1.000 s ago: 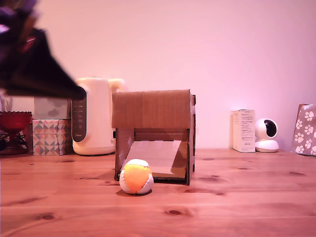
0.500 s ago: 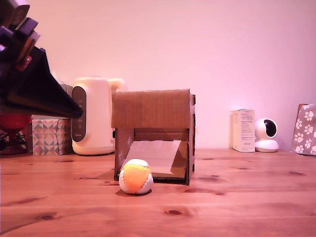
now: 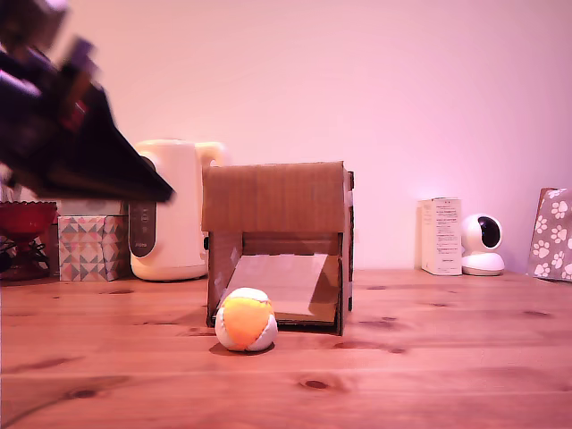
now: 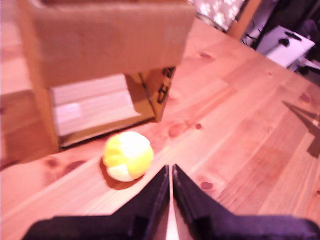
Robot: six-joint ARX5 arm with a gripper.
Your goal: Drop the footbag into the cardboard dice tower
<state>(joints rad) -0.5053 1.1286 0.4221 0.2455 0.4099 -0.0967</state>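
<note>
The footbag (image 3: 246, 319), a small ball of orange, yellow and white panels, rests on the wooden table right in front of the cardboard dice tower (image 3: 277, 201). The wrist view shows the footbag (image 4: 128, 155) lying before the tower's lower opening with its pale ramp (image 4: 92, 105). My gripper (image 3: 159, 190) hangs blurred in the air at the exterior view's left, above and well away from the footbag. In the wrist view my gripper (image 4: 170, 172) has its black fingers pressed together, shut on nothing, tips pointing near the footbag.
Behind the tower stand a cream kettle (image 3: 170, 210) and patterned tissue boxes (image 3: 92, 248). A red bowl (image 3: 25, 217) sits at the far left of the exterior view. At its right are a white box (image 3: 441, 236), a small white camera (image 3: 483, 245) and a paw-print bag (image 3: 553, 234).
My gripper has swung back and forth at the exterior view's left, and now reaches a little further right and lower. The footbag and tower have not moved.
</note>
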